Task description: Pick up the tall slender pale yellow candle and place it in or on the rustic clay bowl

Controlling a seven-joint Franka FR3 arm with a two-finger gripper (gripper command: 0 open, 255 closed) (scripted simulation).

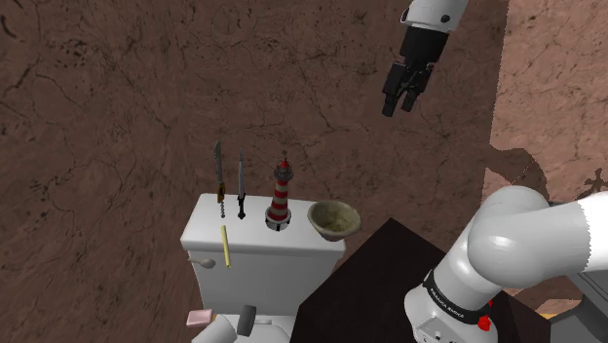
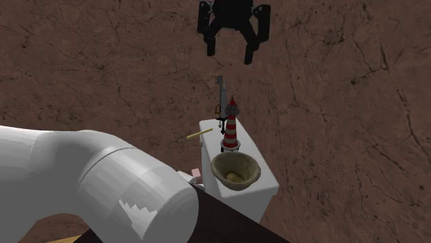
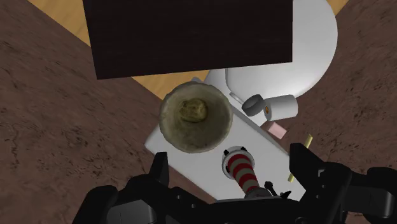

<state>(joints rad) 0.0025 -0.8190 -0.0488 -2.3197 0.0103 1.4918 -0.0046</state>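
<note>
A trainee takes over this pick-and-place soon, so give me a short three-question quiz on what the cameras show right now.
1. True or false: the gripper is shut on the pale yellow candle.
2. What stands on the white tank lid between the clay bowl and the two small daggers? A) a red-and-white lighthouse figurine B) a mug C) a bottle
3. Is the candle upright or lying flat?
Key: 1 false, it hangs open high above the lid, holding nothing. 2 A. 3 lying flat, one end past the lid's front edge.
</note>
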